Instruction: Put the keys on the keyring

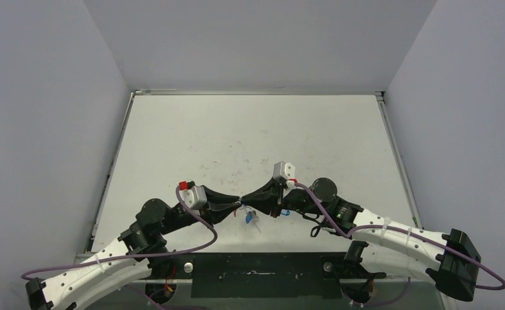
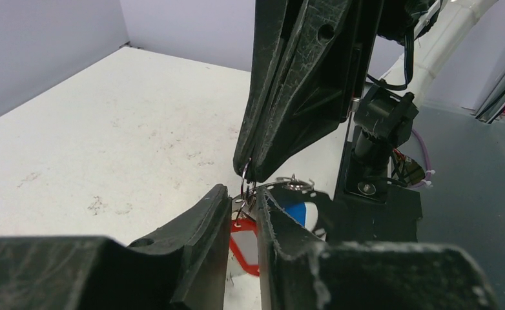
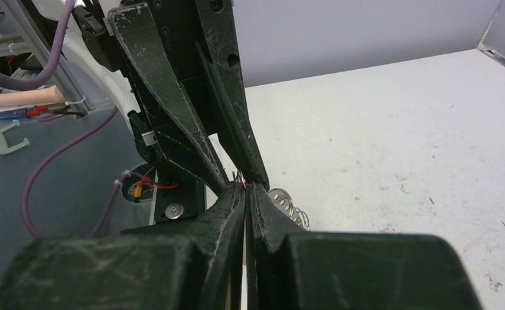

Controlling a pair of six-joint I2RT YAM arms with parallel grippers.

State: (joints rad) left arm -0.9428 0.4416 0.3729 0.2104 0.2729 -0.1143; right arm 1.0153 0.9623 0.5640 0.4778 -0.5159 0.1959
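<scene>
My two grippers meet tip to tip above the table's near half. The right gripper (image 1: 250,198) (image 3: 245,186) is shut on the small wire ring of the red-tagged key. Its red tag (image 2: 253,248) hangs below, between the left fingers. The left gripper (image 1: 236,202) (image 2: 244,194) is nearly closed on thin ring wire. This looks like the keyring (image 2: 277,185), and most of it is hidden. The blue tag (image 1: 250,218) (image 2: 301,212) and silver key metal (image 2: 295,184) (image 3: 282,200) hang just beside the tips.
The white table (image 1: 250,135) stretches away beyond the grippers, scuffed, with a raised rim at the left, back and right. The dark base plate (image 1: 256,271) and purple cables (image 1: 201,223) lie at the near edge.
</scene>
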